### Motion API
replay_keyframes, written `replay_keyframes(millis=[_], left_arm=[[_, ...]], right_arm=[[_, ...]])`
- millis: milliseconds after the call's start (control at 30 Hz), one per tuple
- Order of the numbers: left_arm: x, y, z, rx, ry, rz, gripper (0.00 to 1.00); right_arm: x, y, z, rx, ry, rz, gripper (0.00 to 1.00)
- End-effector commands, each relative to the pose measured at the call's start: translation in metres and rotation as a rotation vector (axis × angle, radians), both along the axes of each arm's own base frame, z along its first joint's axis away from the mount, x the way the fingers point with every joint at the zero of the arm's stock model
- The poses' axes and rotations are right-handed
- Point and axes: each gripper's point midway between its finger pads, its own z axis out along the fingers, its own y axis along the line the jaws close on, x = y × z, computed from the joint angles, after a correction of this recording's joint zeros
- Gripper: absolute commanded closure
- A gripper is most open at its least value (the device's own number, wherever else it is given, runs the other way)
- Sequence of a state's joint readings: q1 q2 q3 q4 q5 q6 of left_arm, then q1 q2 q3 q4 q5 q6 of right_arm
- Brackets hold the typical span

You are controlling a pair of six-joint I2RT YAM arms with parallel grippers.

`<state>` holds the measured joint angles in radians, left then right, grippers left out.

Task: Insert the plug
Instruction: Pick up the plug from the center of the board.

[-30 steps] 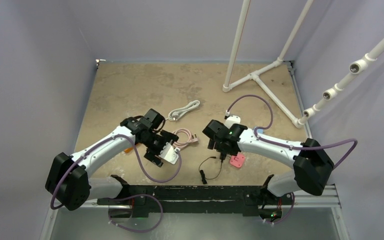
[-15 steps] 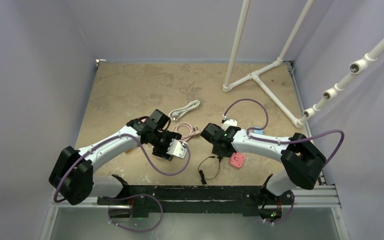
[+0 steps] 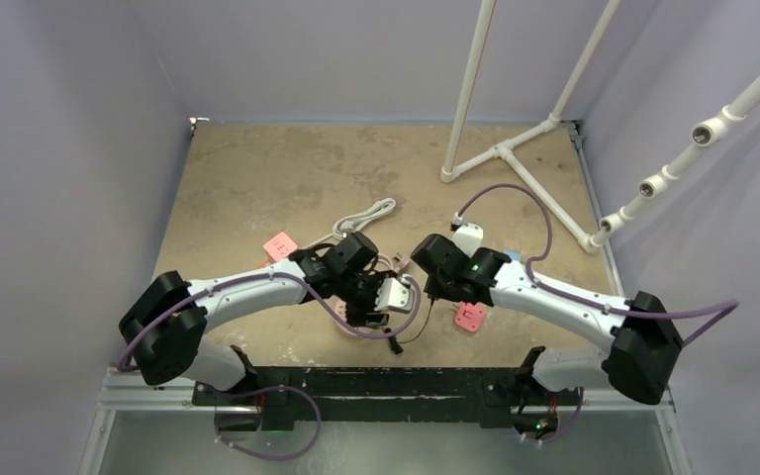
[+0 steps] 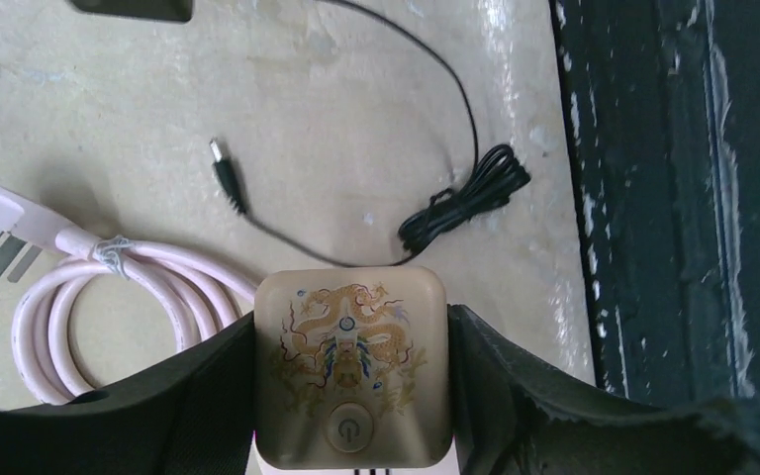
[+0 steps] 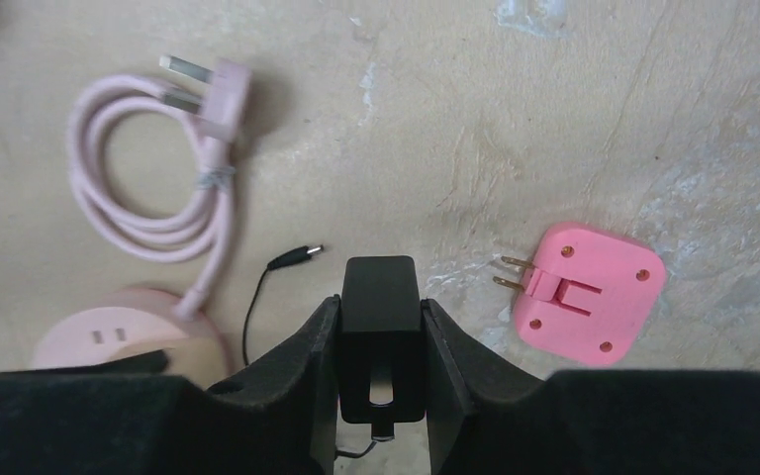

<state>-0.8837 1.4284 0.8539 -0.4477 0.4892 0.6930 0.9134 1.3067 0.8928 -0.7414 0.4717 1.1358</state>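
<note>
Left gripper (image 4: 351,421) clenched on dragon-print socket block (image 4: 349,361); right gripper (image 5: 381,371) grasping black plug (image 5: 380,322) just beside block. Square plug to block's face, push straight, brace block.

the left arm stretches from the lower left toward the middle of the sandy table (image 3: 257,178), its left gripper (image 3: 392,297) closed around a pale square socket block (image 3: 397,291). the right arm comes in from the lower right, and the right gripper (image 3: 431,288) sits just beside that block; what its fingers carry is hidden from here. a pink adapter (image 3: 470,317) lies flat near the right wrist. a thin black cable (image 3: 396,342) lies below the two grippers. a pink tile (image 3: 280,245) and a coiled white cable (image 3: 365,217) lie farther back, before a white pipe frame (image 3: 503,150).
</note>
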Motion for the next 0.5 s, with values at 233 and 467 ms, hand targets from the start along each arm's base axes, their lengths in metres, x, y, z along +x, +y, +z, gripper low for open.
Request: replay_keyframes(millis=[233, 467], left_arm=[[0.003, -0.038, 0.063, -0.149, 0.077, 0.154, 0.01], [-0.003, -0.037, 0.158, -0.367, 0.016, 0.192, 0.01]], right_arm=[[0.005, 0.021, 0.14, 0.25, -0.272, 0.22, 0.88], [0.004, 0.017, 0.232, 0.331, -0.444, 0.3, 0.91]])
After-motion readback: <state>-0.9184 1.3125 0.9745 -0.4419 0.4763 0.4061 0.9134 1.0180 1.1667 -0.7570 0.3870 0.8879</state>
